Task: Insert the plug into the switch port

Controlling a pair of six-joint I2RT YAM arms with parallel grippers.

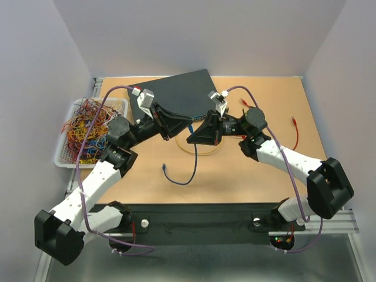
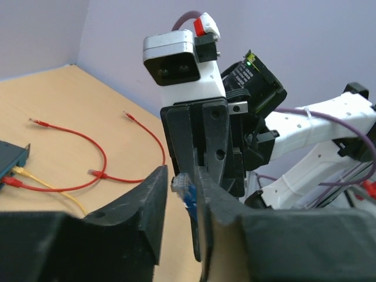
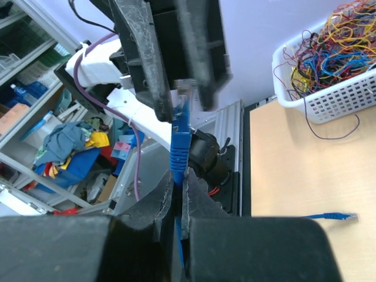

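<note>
Looks like handover: your right pincer (image 3: pixel 178 194) clenches the blue cable (image 3: pixel 178 147); left pincer (image 2: pixel 181 176) straddles the plug (image 2: pixel 179 185), grip unclear. Next, clamp it, then face the switch (image 1: pixel 176 91).

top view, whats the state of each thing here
right gripper: shut on blue cable
left gripper: fingers either side of blue plug, grip unclear
switch: flat on table, blue plug not inserted
basket: full of tangled cables
red cable: loose on table
</note>
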